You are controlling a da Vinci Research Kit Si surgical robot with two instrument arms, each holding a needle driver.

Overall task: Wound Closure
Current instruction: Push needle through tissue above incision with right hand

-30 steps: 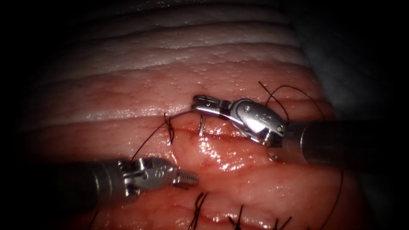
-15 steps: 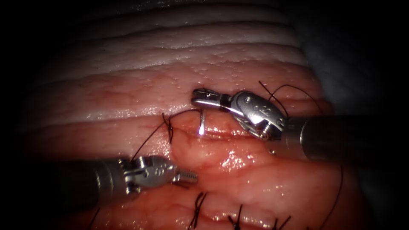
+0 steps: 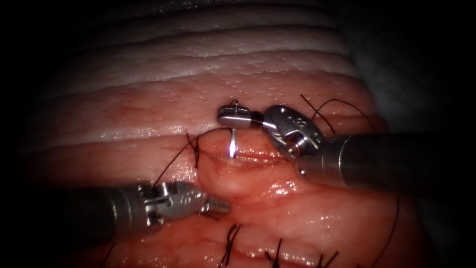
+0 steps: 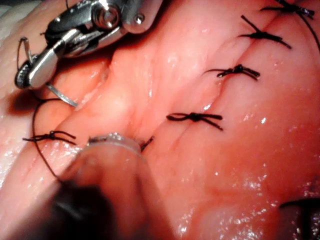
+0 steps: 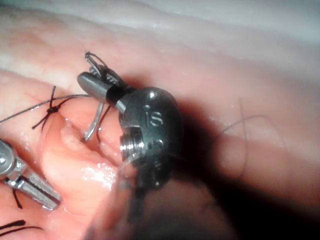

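My right tool point(image 3: 230, 118) is shut on the curved needle point(image 3: 232, 141) close to its tail end. The needle hangs point down from the jaws, and its tip rests at the left end of the open cut point(image 3: 248, 159); whether it has entered the tissue point(image 3: 148, 109) I cannot tell. Black thread point(image 3: 171, 164) runs from the needle's tail leftward past a knotted stitch point(image 3: 197, 149) and down behind my left tool. My left tool point(image 3: 220, 205) lies low on the left, shut, with nothing seen in it, beside a raised fold of tissue. The needle point(image 5: 92, 125) also shows under the right jaws point(image 5: 92, 82).
Several tied stitches point(image 4: 195, 117) with short cut ends line a closed seam nearer the camera point(image 3: 230, 243). Loose thread loops point(image 3: 342, 106) behind the right tool's wrist and trails down the right side. Wet red fluid glistens on the tissue point(image 3: 282, 188).
The right tool has rolled its wrist and shifted slightly left, the needle's tip staying down at the cut. The tissue below has bulged. The left tool has stayed put.
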